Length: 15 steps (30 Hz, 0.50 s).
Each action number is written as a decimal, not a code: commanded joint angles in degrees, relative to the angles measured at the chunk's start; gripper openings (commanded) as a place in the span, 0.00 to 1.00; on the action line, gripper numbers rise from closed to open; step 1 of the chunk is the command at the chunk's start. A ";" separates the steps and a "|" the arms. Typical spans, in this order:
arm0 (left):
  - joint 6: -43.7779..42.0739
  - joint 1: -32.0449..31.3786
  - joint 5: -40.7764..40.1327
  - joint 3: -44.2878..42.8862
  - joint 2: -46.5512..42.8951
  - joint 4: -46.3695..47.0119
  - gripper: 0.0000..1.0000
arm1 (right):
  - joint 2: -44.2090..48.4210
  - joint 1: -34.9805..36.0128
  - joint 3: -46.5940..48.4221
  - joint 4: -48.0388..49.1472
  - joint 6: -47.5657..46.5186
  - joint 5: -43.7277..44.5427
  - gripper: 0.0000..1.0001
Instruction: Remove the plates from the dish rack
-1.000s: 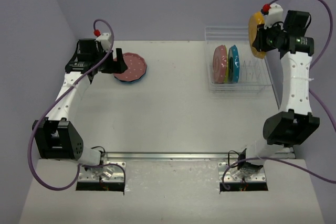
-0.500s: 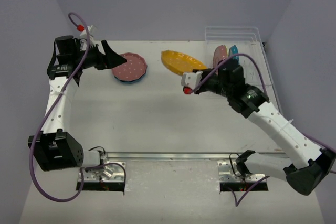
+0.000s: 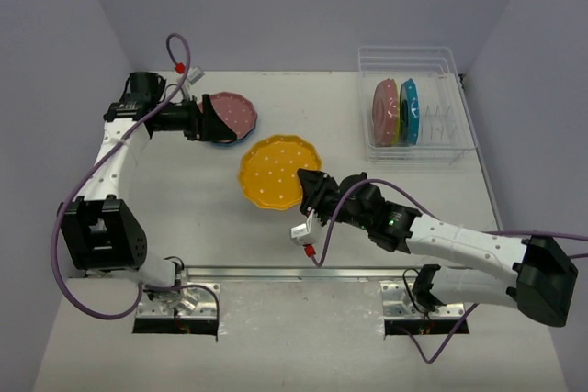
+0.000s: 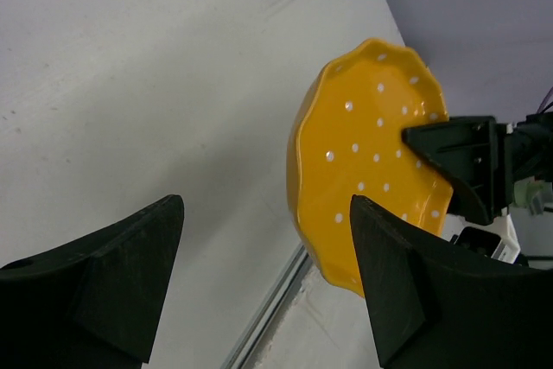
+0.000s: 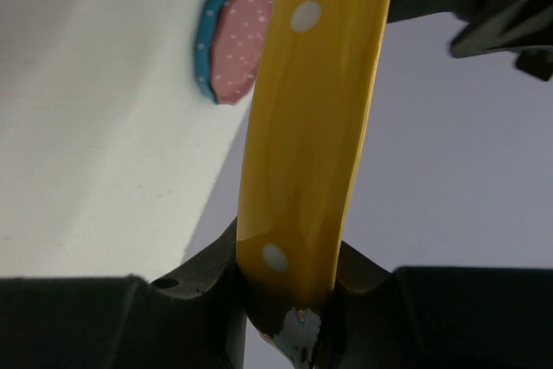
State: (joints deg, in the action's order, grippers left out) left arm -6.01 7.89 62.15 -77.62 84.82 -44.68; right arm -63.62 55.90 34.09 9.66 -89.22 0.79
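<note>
Right gripper pinches the rim of the orange-yellow plate, tilted over the mid tabletop. Farther back, the left gripper hangs open beside a pink plate stacked on a blue plate. At far right, the dish rack holds upright plates.

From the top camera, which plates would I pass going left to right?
Pink-topped stack → orange plate, gripped by the right pincer → then, standing in the rack: pink plate → green plate → blue plate.
</note>
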 commanded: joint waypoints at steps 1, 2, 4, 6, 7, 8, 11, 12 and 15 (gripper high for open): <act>-10.18 -7.20 -5.24 -0.27 -0.29 -6.23 0.74 | 0.34 1.55 1.14 29.09 -6.90 1.48 0.00; -10.53 -8.69 -5.43 0.28 -0.09 -6.31 0.74 | 0.05 1.76 0.79 30.54 -7.12 1.39 0.00; -10.87 -9.59 -4.85 0.71 0.30 -6.82 0.73 | -0.54 1.93 0.23 32.39 -7.63 0.88 0.00; -13.32 -10.10 -1.70 0.61 1.51 -8.92 0.72 | -1.21 1.98 -1.05 34.75 -9.23 -0.43 0.00; -14.20 -10.25 -0.58 0.46 2.28 -10.27 0.71 | -1.40 1.94 -1.68 35.68 -9.53 -0.43 0.00; -15.34 -10.34 0.59 0.30 2.82 -11.62 0.70 | -1.57 2.01 -1.75 35.78 -9.86 -0.44 0.00; -22.27 -10.59 5.33 0.03 5.05 -17.24 0.59 | -2.86 2.02 -2.65 38.71 -10.86 -1.13 0.00; -23.99 -10.62 6.24 -0.06 5.73 -18.78 0.54 | -3.33 2.02 -2.85 39.68 -11.17 -1.62 0.00; -28.65 -10.62 7.92 0.05 7.82 -24.07 0.35 | -4.54 2.02 -3.07 42.04 -11.41 -2.06 0.00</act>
State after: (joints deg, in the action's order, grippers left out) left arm -23.99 -2.56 64.69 -77.14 90.62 -60.50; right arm -68.97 57.54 28.99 30.95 -97.84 0.23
